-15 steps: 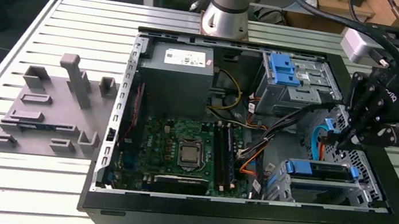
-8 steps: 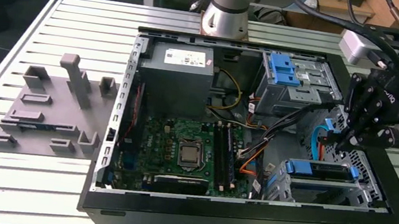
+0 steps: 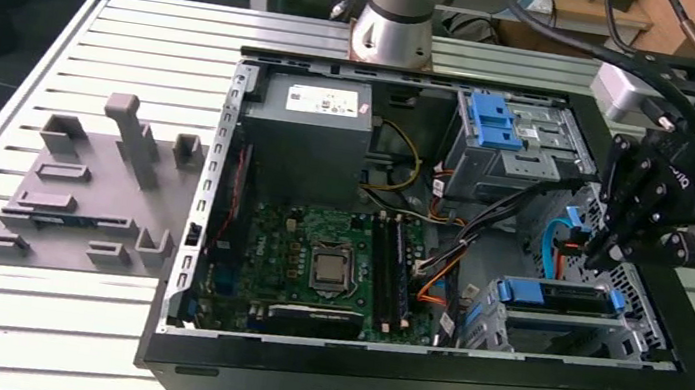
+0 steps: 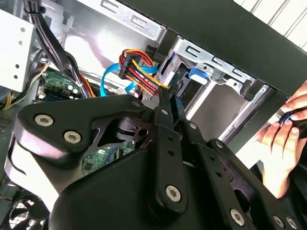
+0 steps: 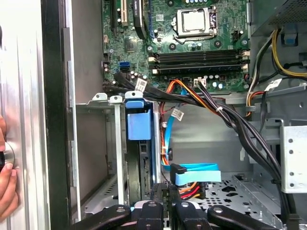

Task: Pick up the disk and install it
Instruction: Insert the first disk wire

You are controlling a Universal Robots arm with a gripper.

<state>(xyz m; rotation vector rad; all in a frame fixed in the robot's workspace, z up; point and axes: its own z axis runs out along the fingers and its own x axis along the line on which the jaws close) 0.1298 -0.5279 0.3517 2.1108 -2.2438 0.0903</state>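
You had the disk (image 3: 559, 298) seated upright in the metal drive cage (image 3: 572, 330) at the front corner of the open computer case (image 3: 433, 368), its blue plastic carrier edge showing on top; in the first wrist view the same blue frame (image 5: 139, 125) stood between thin silver rails. The case was black sheet metal around a green motherboard (image 3: 318, 262), with braided black and orange cables crossing it. It sat on a ribbed, pale slatted table (image 3: 36, 315), beside a grey moulded holder block (image 3: 99, 193) with upright posts. A person's hand (image 4: 283, 143) rested at the case's outer wall. Your gripper (image 3: 609, 252) hung over the case at the exterior view's right, just above the cage, its black fingers (image 4: 168, 129) nearly closed and holding a cable's plug.
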